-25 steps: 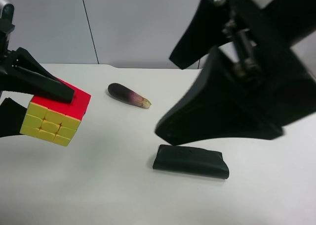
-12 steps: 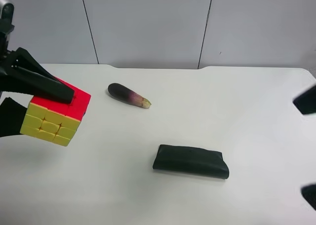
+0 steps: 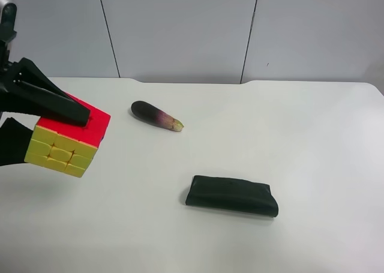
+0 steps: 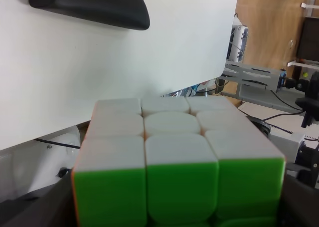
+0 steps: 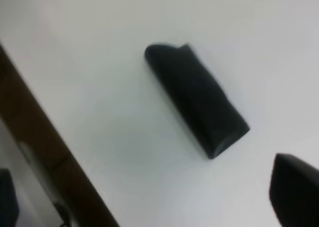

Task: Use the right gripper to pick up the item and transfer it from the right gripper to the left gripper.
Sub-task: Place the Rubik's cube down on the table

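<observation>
The puzzle cube (image 3: 67, 141), red on top and yellow on the near side, hangs above the table at the exterior high view's left. My left gripper (image 3: 53, 132) is shut on it, one flat black finger (image 3: 54, 105) across its red top. The left wrist view shows the cube (image 4: 174, 172) close up with white and green faces. My right gripper is out of the exterior high view. In the right wrist view both of its dark fingers (image 5: 294, 187) show, at the frame's lower corners, holding nothing, well above the table.
A flat black pouch (image 3: 231, 195) lies mid-table and also shows in the right wrist view (image 5: 197, 100) and the left wrist view (image 4: 89, 5). A dark purple eggplant (image 3: 156, 115) lies behind it. The white table's (image 3: 300, 135) edge (image 5: 40, 152) shows as a brown strip.
The right arm, wide open over the pouch a second ago, has drawn off to the right and left the exterior high view. The left gripper and cube have not moved.
</observation>
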### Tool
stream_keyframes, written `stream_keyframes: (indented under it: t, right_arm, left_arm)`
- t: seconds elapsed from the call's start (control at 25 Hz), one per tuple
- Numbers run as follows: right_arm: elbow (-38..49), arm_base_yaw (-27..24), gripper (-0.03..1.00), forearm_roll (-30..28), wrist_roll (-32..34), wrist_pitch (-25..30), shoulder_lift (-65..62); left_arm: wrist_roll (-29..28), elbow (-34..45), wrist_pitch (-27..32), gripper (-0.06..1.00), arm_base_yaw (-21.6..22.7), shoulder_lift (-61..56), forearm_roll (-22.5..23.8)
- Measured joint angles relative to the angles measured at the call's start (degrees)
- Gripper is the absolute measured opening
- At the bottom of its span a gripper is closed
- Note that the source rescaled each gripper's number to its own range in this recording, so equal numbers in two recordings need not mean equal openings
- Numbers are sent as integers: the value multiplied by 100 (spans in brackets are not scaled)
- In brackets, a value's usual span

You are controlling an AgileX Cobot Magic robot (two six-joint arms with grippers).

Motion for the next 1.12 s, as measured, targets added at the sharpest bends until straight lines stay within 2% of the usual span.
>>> stream_keyframes:
  t: [0.24,0.88,1.04,1.12]
  right_arm:
    - [324,0,100,-101,39,-162,-673]
    - [343,-49,100,-95,39,-216,-693]
    - [343,-761,100,-95,39,-231,-765]
    - [343,-1350,100,-95,39,-255,-889]
  left_arm:
    - [0,0,0,0,0,0,0]
    - [27,0,0,0,0,0,28]
    - [45,0,0,0,0,0,105]
    - [69,0,0,0,0,0,114]
